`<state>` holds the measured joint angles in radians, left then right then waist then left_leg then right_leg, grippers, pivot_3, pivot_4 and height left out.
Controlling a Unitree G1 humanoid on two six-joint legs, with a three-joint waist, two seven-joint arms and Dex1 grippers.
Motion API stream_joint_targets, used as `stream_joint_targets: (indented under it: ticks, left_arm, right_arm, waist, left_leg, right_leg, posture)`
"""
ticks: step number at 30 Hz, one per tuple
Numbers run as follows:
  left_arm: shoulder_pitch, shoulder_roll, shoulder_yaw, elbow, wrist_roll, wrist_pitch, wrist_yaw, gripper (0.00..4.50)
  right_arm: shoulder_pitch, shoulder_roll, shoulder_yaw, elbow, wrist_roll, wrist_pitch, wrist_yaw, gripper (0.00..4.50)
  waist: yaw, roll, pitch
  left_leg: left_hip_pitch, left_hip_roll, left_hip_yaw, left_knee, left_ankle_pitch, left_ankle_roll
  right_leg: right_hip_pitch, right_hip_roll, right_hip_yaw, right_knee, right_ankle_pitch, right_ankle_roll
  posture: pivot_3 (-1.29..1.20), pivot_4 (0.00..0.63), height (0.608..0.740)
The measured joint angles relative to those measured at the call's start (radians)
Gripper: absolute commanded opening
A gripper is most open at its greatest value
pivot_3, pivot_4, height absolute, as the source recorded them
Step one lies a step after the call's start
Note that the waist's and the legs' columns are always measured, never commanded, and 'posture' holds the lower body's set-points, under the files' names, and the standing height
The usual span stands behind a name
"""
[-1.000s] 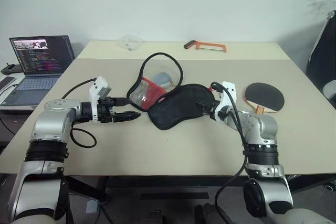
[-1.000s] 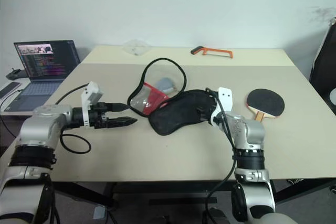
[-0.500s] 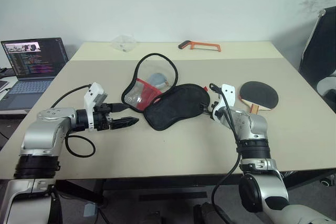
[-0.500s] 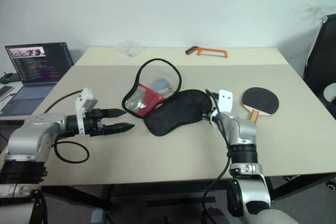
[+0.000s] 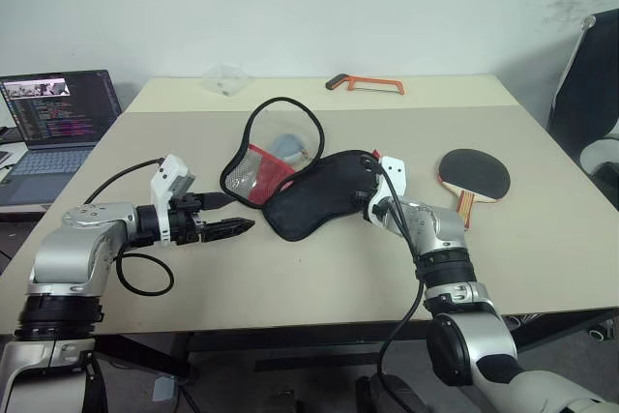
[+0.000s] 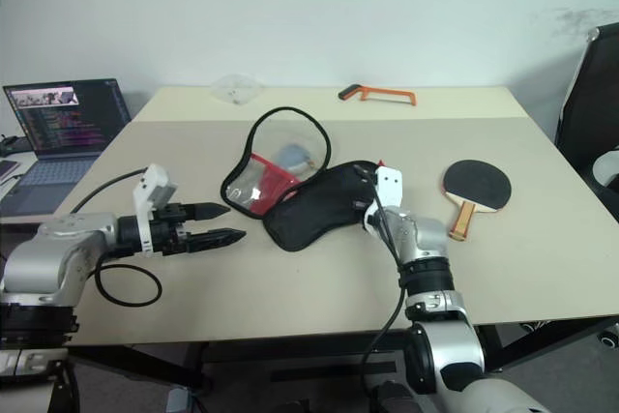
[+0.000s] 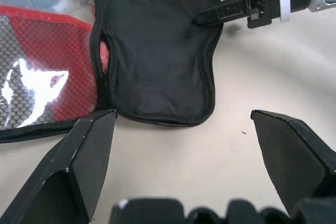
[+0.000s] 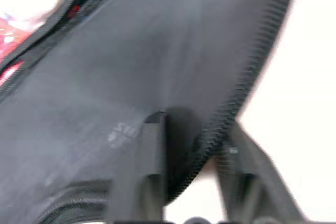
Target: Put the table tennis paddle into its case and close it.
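Pinching the case flap!
Right tool point(image 5: 366, 198) nipped on black case point(image 5: 314, 195) edge mid-table, presumably to spread it; left tool point(image 5: 232, 226) spread, idle nearby; paddle point(image 5: 473, 175) flat on table point(image 5: 542, 239), right of case.

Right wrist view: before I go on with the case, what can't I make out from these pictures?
- Right gripper on the black zip case flap: motion blur, so how firm the grip on the rim is stays unclear.
- Grey object inside the clear-panelled half: too small to identify.
- Red-edged black paddle's wooden handle: its end sits out of sight in the right wrist view.
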<state>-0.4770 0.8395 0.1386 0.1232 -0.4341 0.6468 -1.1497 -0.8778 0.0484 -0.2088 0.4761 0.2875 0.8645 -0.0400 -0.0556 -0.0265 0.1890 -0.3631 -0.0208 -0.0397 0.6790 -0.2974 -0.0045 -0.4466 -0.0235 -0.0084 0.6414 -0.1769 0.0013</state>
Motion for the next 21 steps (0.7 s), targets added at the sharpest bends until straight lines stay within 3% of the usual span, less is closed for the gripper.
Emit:
stream_joint_targets:
  ticks: [2, 10, 15, 21]
  left_arm:
    - [0.001, 0.0, 0.005, -0.002, -0.002, 0.0, 0.004, 4.5]
    - [0.007, 0.005, 0.006, -0.013, -0.005, 0.001, 0.007, 4.5]
    - [0.0, 0.003, 0.004, -0.012, -0.004, 0.0, 0.008, 4.5]
    - [-0.005, -0.004, 0.003, -0.012, -0.004, -0.001, 0.013, 4.5]
  right_arm:
    - [-0.004, -0.015, 0.0, 0.023, -0.002, -0.016, 0.003, 0.03]
    - [-0.123, -0.228, 0.128, 0.258, -0.084, -0.143, 0.257, 0.03]
    - [-0.23, -0.31, 0.278, 0.498, -0.219, -0.374, 0.474, 0.03]
    - [-0.325, -0.33, 0.389, 0.745, -0.381, -0.65, 0.568, 0.03]
  waist:
    - [0.0, 0.0, 0.0]
    - [0.003, 0.0, 0.0]
    - [-0.002, 0.0, 0.0]
    - [-0.001, 0.0, 0.0]
  left_leg:
    - [0.0, 0.0, 0.0, 0.0, 0.0, 0.0]
    - [0.0, -0.001, 0.001, -0.001, 0.0, 0.0]
    - [0.0, 0.0, 0.002, -0.002, 0.0, 0.0]
    - [0.0, 0.0, 0.002, -0.002, 0.0, 0.0]
  right_leg:
    - [0.0, 0.0, 0.0, 0.0, 0.0, 0.0]
    - [0.0, 0.002, -0.001, -0.002, 0.0, 0.0]
    - [0.0, 0.003, 0.0, -0.002, 0.0, 0.0]
    - [0.0, 0.002, 0.0, -0.002, 0.0, 0.0]
  posture:
    - [0.0, 0.15, 0.74]
    - [0.0, 0.15, 0.74]
    - [0.0, 0.15, 0.74]
    - [0.0, 0.15, 0.74]
